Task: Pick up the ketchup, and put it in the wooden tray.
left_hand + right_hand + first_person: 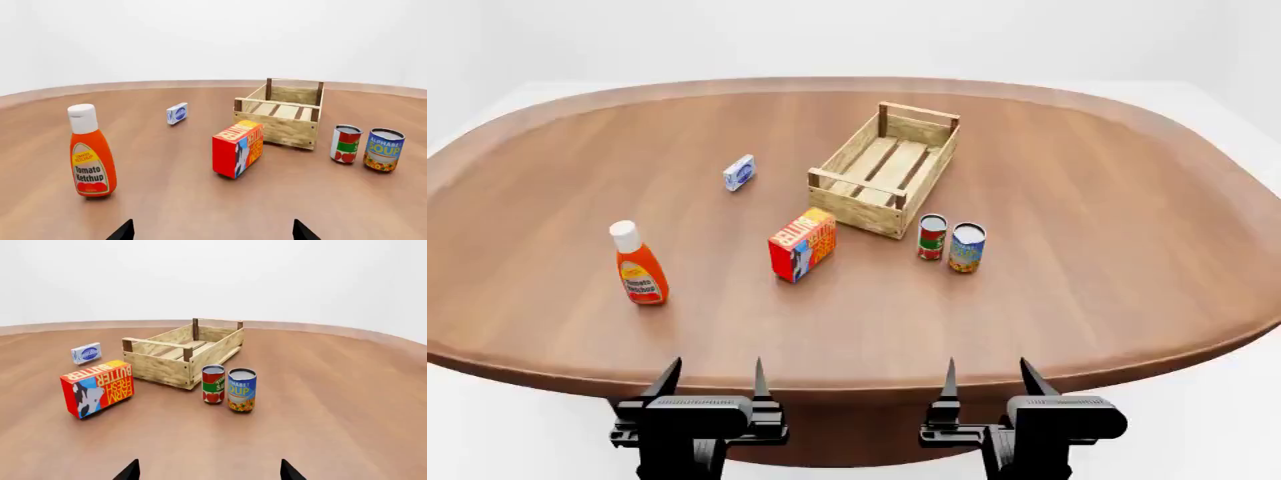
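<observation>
Your left gripper point(713, 378) and right gripper point(986, 376) sit at the bottom of the head view, fingers spread wide, holding and touching nothing. The wooden tray point(862, 204), upper centre, has only its slatted bottom inside. The ketchup point(638, 264) stands upright at left on the table point(1121, 230), white cap up.

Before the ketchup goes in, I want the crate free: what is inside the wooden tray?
Nothing shows inside the wooden tray: the head view sees only its bare slatted bottom. The near wall hides a strip of the floor in both wrist views.
</observation>
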{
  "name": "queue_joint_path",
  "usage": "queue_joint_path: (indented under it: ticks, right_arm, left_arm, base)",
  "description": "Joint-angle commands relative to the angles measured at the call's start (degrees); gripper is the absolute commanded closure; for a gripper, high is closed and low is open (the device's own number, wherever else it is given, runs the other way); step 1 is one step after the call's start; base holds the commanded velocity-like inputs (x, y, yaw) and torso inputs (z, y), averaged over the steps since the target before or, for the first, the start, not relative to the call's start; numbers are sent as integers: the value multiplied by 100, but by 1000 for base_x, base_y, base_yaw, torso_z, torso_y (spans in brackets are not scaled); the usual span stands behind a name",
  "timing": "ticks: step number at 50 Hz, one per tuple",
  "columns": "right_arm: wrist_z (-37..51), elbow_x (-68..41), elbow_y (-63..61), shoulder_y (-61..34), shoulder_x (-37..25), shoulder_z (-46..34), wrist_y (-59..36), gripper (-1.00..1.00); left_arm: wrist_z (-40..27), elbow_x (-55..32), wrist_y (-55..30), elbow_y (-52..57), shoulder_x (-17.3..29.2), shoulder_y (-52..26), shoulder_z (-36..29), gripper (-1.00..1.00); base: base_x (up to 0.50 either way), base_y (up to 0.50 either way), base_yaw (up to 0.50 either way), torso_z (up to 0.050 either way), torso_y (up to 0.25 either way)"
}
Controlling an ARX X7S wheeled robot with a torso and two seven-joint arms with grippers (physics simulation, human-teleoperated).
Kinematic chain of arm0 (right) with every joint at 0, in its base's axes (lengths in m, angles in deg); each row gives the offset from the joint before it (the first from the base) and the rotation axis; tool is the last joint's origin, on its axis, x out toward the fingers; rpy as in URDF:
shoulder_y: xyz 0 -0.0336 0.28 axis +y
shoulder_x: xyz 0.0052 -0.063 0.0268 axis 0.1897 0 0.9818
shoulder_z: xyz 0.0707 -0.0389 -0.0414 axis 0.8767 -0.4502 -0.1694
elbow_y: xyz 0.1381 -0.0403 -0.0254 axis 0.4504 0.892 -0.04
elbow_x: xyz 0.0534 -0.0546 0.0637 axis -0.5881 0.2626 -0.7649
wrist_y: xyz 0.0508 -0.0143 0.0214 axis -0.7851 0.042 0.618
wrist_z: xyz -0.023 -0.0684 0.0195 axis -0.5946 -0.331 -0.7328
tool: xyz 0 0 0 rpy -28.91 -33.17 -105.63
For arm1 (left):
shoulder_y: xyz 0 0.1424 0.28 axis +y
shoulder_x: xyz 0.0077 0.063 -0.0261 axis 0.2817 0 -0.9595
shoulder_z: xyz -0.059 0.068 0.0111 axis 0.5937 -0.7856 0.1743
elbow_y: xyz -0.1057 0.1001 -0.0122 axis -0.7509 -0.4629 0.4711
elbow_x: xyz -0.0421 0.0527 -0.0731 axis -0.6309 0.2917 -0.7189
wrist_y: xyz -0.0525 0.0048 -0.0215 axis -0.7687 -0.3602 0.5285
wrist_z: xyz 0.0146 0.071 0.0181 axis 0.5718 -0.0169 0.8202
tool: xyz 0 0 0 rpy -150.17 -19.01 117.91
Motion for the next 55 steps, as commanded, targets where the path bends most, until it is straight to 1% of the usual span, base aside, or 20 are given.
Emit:
queue_joint_path:
  ticks: [1, 9, 28, 38, 43, 55]
  right_arm:
    - [110, -65, 9, -8, -92, -131, -40, -100]
    - [244, -290, 0, -33, -232, -298, -108, -100]
    - [456, -568, -25, -116, -410, -419, -220, -100]
    - [547, -640, -243, -140, -539, -458, -399, -100]
    - [562, -653, -339, -178, -619, -504, -485, -100]
    - [577, -678, -426, -331, -725, -656, -785, -100]
  left_arm:
    - [-101, -86, 2, -7, 93, -1, -109, -100]
    - [-261, -215, 1, -76, 237, -44, -280, -100]
    - [-473, -400, -24, -100, 419, -127, -450, -100]
    - [-538, -523, -175, 82, 495, -273, -486, -100]
    - [-593, -569, -219, 75, 507, -416, -493, -100]
    - [-736, -645, -251, 62, 594, -508, -523, -100]
  base:
    - [0, 0, 0, 0, 0]
    - [0, 0, 0, 0, 0]
    - [0, -495, 0, 0, 0]
    - [23, -500, 0, 0, 0]
    - [426, -323, 0, 0, 0]
    - [500, -83, 0, 0, 0]
